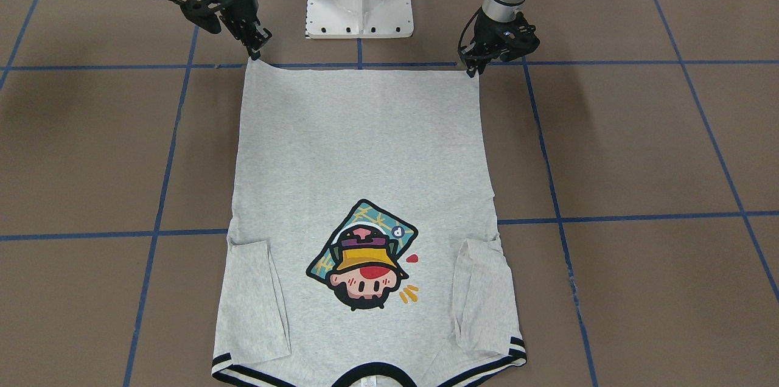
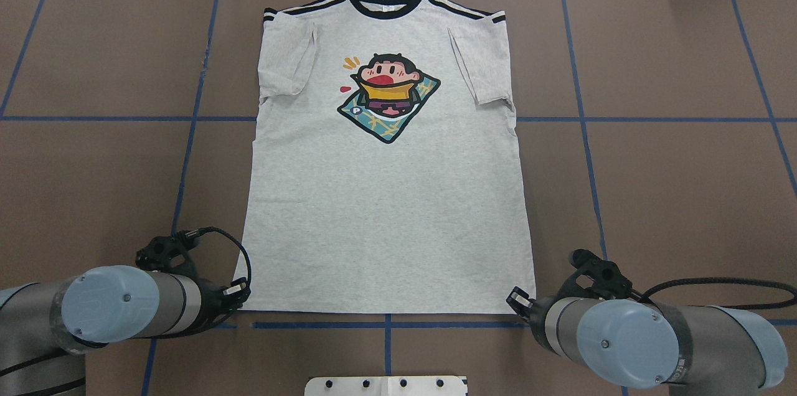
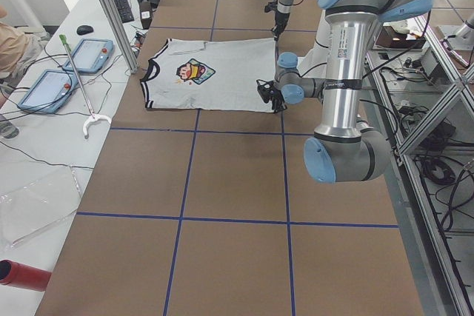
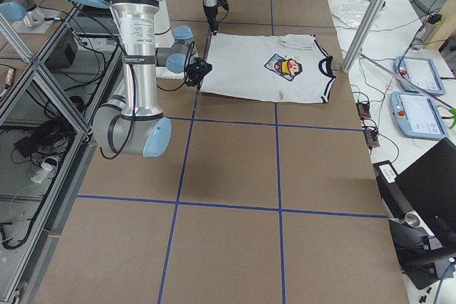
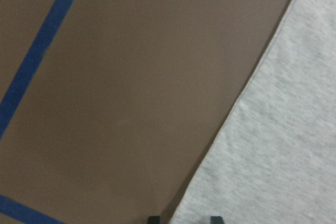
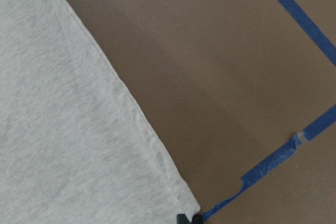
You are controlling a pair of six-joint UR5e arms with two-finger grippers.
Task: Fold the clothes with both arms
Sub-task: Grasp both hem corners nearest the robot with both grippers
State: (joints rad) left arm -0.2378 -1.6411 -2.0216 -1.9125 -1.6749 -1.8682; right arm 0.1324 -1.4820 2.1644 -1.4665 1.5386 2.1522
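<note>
Your left hand (image 5: 182,220) straddles one T-shirt (image 2: 386,209) hem corner, fingers (image 5: 153,219) apart; right hand (image 6: 188,217) pinches the other. Brown counter (image 2: 672,197) spreads past both side edges.

— What do the arms look like?
— The left grey metal tube arm (image 2: 168,304) and the right grey metal tube arm (image 2: 694,337) have round light-blue joint caps (image 2: 103,306), each with a small screw (image 2: 126,297).
— And the ends?
— A black two-finger left hand (image 1: 471,69) and right hand (image 1: 258,49), with a looping black cable (image 2: 248,262).
</note>
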